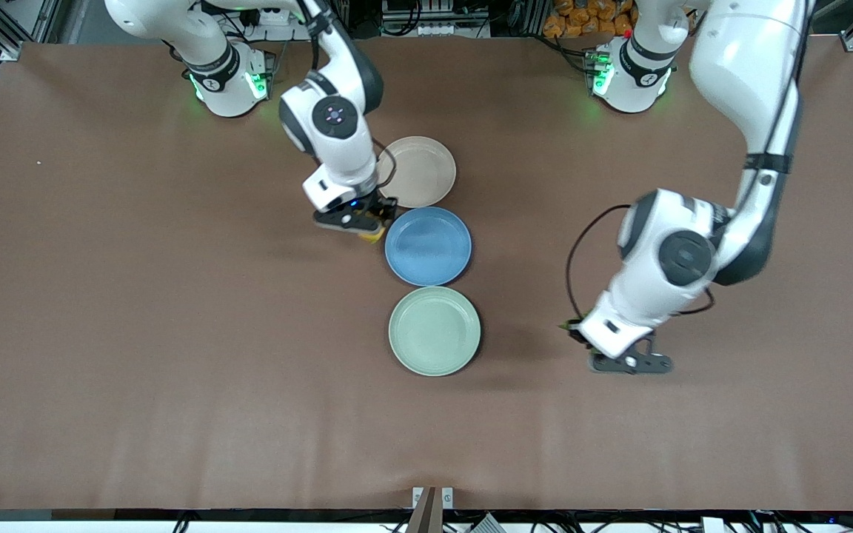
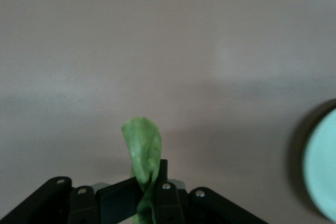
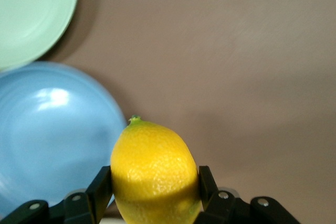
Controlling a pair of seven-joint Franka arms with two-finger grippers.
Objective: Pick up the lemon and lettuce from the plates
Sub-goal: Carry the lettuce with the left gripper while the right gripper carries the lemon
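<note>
Right gripper (image 3: pixel 155 192): fingers clamped on the lemon (image 3: pixel 155 174), held up over the bare desk (image 1: pixel 138 296) just beside the blue plate (image 1: pixel 427 246).

Left gripper (image 2: pixel 149 195): fingers pinched on the lettuce (image 2: pixel 143 153), held over the desk toward the left arm's end, apart from the mint plate (image 1: pixel 435 331).

Beige-pink plate (image 1: pixel 417 172), blue and mint lie in a row, beige-pink farthest from the front camera.

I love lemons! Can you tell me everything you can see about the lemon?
The lemon is small, oval and bright yellow, with a smooth, finely dimpled skin and a tiny green tip. The right gripper holds it up, its black fingers pressing on both sides. It hangs over the brown table, beside the blue plate.
</note>
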